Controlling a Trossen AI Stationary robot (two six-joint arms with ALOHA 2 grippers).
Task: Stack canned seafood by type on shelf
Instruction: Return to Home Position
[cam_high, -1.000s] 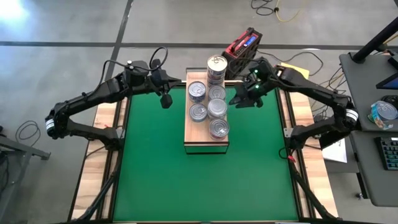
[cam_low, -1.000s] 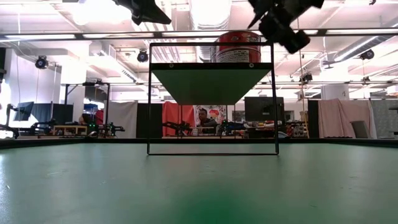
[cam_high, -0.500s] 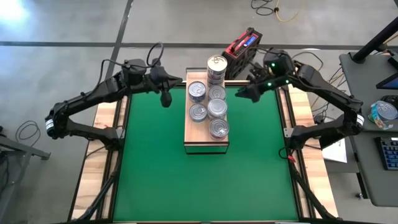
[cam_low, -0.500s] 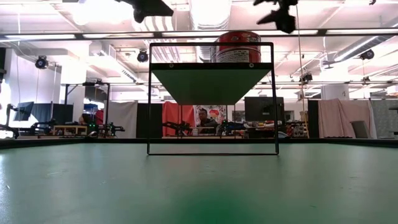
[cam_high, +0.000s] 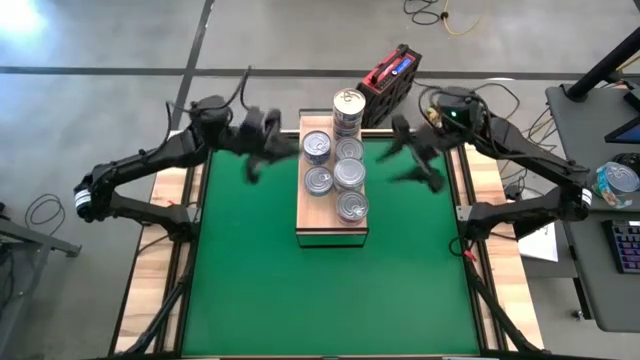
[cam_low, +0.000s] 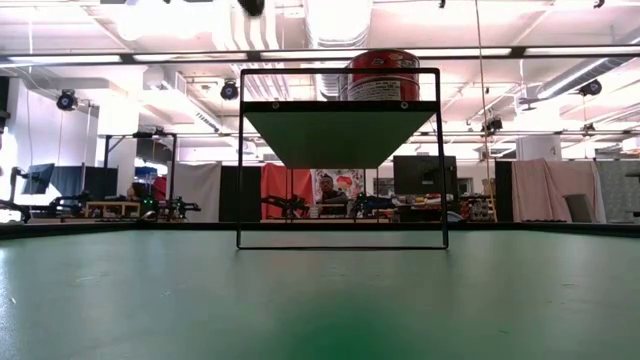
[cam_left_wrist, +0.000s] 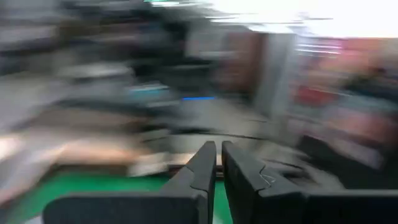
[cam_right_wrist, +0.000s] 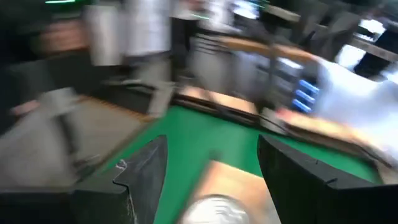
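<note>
High view, starting at the shelf's 9 o'clock: my left pincer hangs blurred over the green mat, clenched on nothing, fingers nearly touching. The shelf, light wood in a dark frame, lies with its long axis from 12 to 6 o'clock. Silver-lidded tins stand on it in two rows, the tallest stack at 12 o'clock. On the red tin the label print is too small to read. At the shelf's 3 o'clock my right pincer hangs released, fingers spread.

Grey concrete floor stretched away, cables trailing across it; overhead, bright ceiling lights shone above distant workbenches and a red screen.
</note>
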